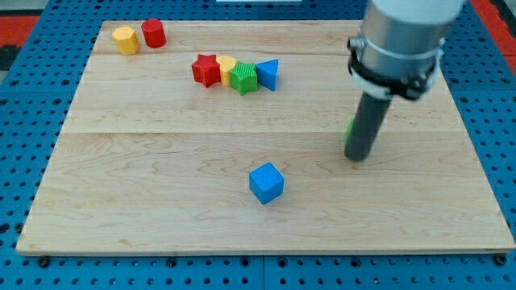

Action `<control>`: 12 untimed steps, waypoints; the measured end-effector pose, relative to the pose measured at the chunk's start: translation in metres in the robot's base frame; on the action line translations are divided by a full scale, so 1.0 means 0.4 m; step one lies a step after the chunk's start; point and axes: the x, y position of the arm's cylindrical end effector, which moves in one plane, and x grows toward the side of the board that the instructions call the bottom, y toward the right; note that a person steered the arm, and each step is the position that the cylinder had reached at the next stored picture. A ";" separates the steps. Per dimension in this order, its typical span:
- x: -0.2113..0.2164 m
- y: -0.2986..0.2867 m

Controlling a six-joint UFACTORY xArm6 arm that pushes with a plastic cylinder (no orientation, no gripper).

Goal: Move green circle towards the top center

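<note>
Wooden board (161, 161): pale plank table top, lying under my tip and spreading mostly to the view's left of it.
Arm: grey cylinder ending in a straight dark rod; my tip (358, 158) rests on the board, with no jaws to part or close.
Blue cube block (266, 183): well to the view's left of my tip, slightly lower.
Row of four: red star block (206, 69), yellow block (226, 66) of unclear shape, green ridged block (243, 78), blue triangle block (268, 74), touching, up and left of my tip.
Far pair: yellow hexagon block (125, 39), red cylinder block (153, 33), far up-left.
Green circle block (349, 129): only a sliver shows at the rod's left edge, just above my tip; heading and long axis cannot be told.
</note>
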 end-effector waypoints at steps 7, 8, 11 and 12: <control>-0.203 0.124; -0.337 0.076; -0.438 0.022; -0.522 -0.059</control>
